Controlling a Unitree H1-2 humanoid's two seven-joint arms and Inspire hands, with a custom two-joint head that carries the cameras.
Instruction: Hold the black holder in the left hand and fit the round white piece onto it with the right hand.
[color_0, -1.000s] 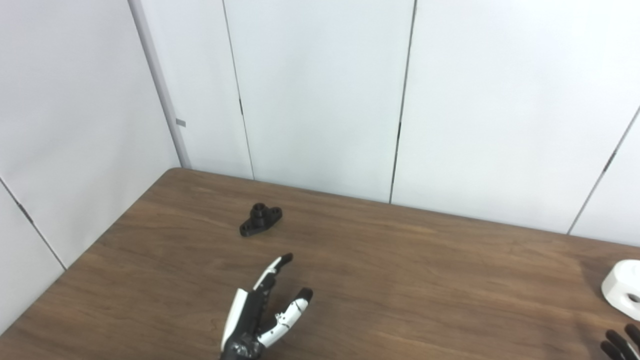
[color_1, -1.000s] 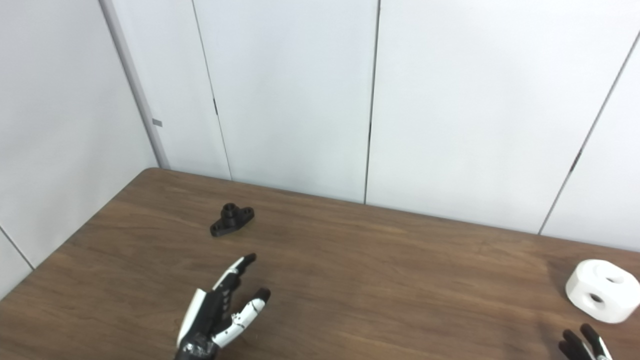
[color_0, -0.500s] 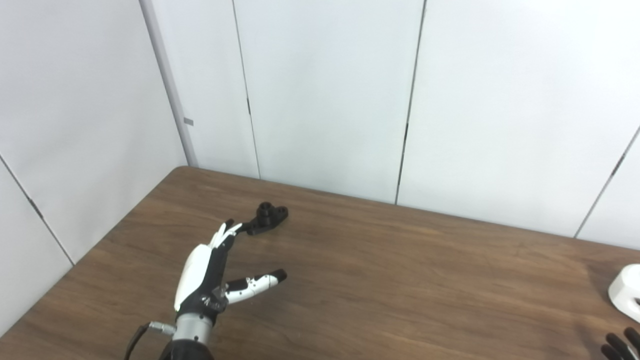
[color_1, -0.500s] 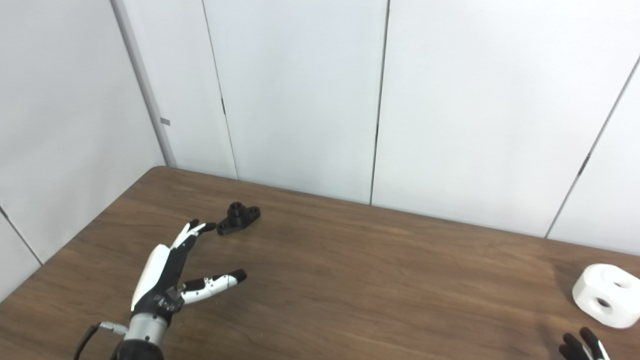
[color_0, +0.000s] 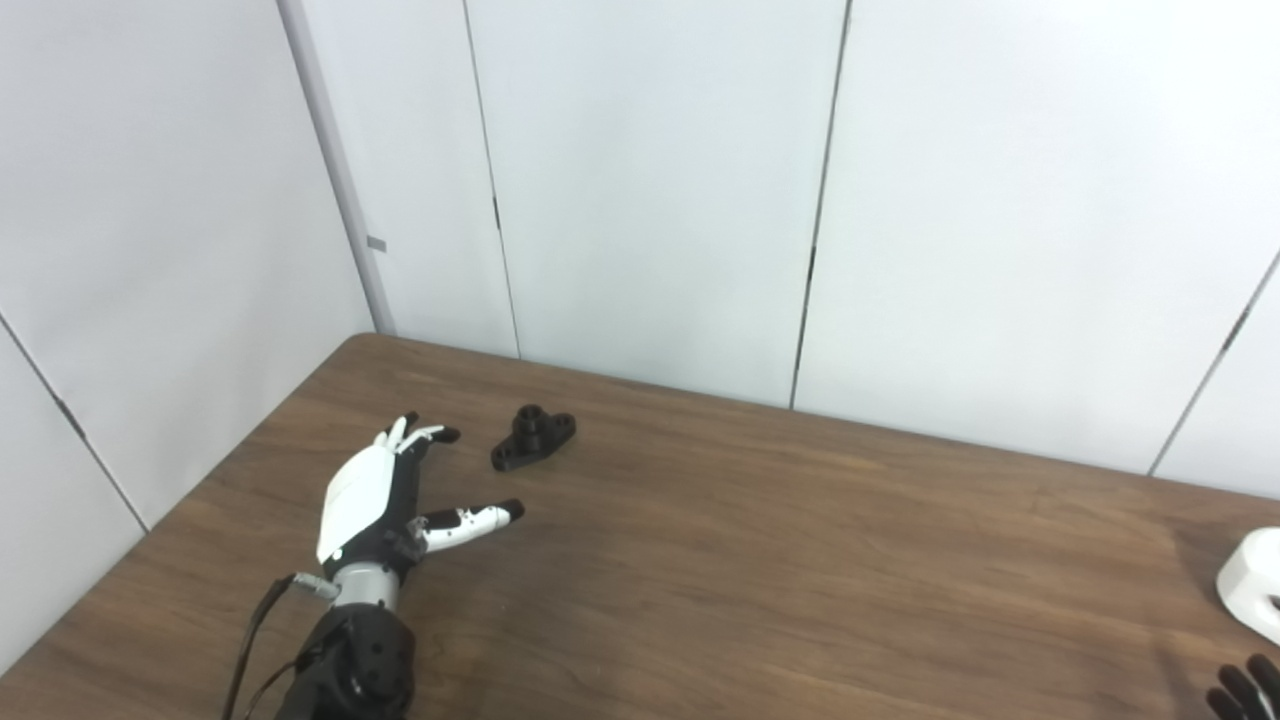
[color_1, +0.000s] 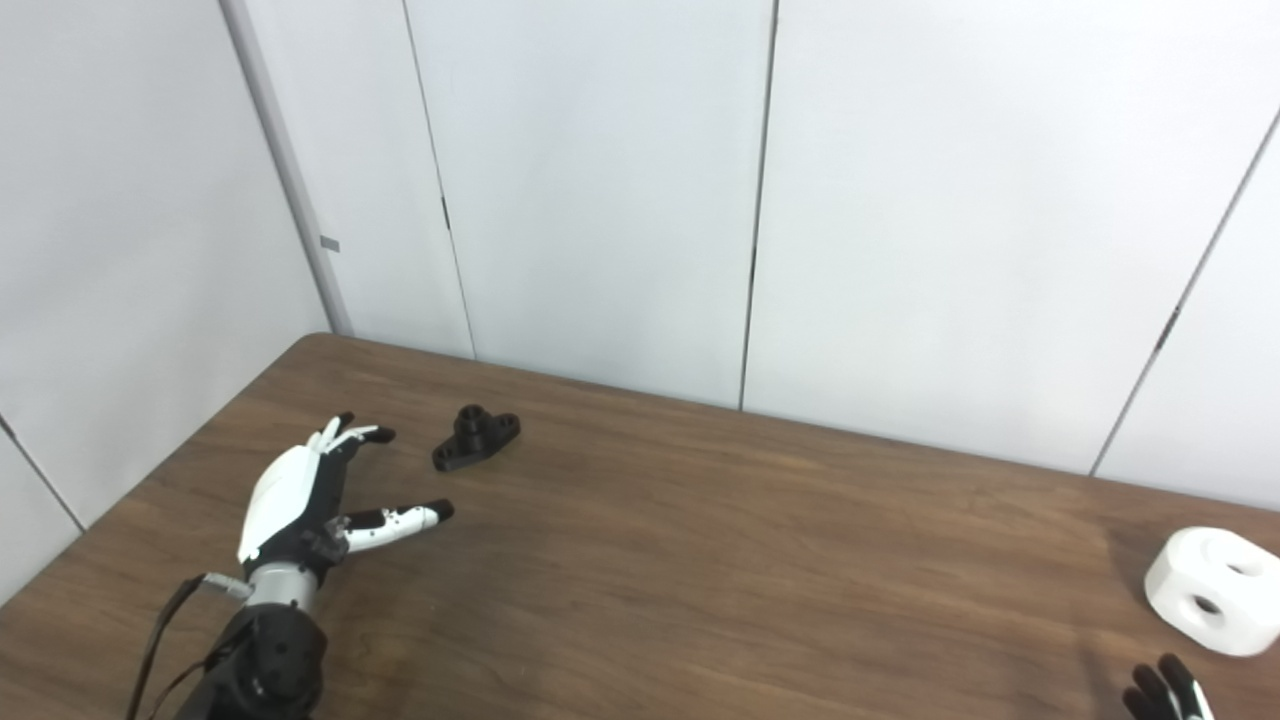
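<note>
The black holder (color_0: 533, 437) lies on the brown table (color_0: 780, 560) at the back left, its round boss pointing up. My left hand (color_0: 385, 495) is open, fingers spread, just left of and nearer than the holder, not touching it; it also shows in the right eye view (color_1: 305, 500). The round white piece (color_1: 1212, 590), with holes in its faces, rests on the table at the far right. Only the dark fingertips of my right hand (color_1: 1165, 692) show at the bottom right corner, a little nearer than the white piece.
White wall panels (color_0: 650, 180) stand right behind the table's back edge and along its left side. The table's left edge (color_0: 170, 500) runs close beside my left hand. A cable (color_0: 255, 635) hangs at my left wrist.
My left hand has moved left and forward, from the middle of the table to beside the holder, and drawn back slightly from its tip. The camera shifted a little early on.
</note>
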